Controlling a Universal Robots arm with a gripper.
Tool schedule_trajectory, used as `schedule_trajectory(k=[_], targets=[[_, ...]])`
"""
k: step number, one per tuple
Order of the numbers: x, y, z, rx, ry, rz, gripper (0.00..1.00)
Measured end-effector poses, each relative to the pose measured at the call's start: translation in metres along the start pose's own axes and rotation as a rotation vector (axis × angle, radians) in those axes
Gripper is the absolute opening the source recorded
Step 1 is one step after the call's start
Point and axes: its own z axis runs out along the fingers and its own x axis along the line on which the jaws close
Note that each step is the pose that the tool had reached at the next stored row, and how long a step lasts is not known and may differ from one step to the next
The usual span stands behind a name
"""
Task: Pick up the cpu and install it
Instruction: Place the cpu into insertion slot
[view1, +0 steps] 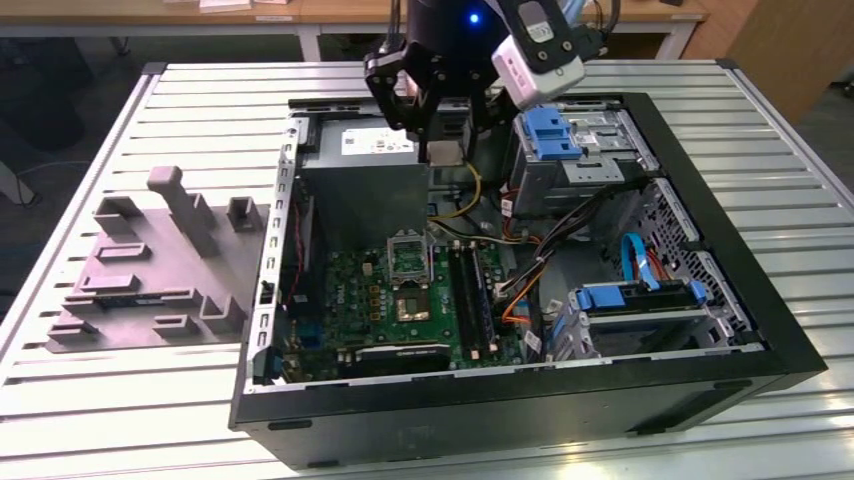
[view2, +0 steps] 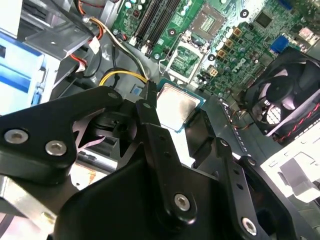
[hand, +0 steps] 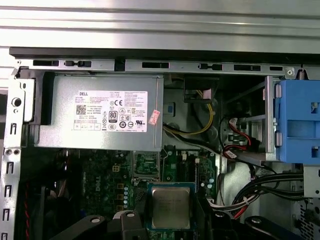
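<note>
The cpu (hand: 171, 207), a thin square chip with a flat silvery lid edged in green, sits clamped in the black gripper (view2: 175, 106) above the green motherboard (view1: 360, 290) inside the open black case (view1: 467, 420); the fingers (view2: 150, 120) hide its side edges.

The arm hung vertical, its gripper (view1: 445, 146) pointed downward, fingers (view2: 151, 111) clamped on opposite edges of the cpu (hand: 171, 207).

- One cpu (hand: 171, 207) was present.
- One green motherboard (view1: 350, 288) was present.
- One grey power supply box (hand: 100, 112) was present.
- One black fan (view2: 285, 95) was present.
- Two blue drive caddies (view1: 549, 130) (view1: 638, 296) were present.
</note>
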Motion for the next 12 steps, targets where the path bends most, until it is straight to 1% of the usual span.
schedule_trajectory(k=[5, 12], targets=[[-0.0009, -0.0027, 0.0047, 0.0002, 0.0001, 0.0, 0.47], [-0.001, -0.0039, 0.0057, 0.0003, 0.0001, 0.0, 0.47]])
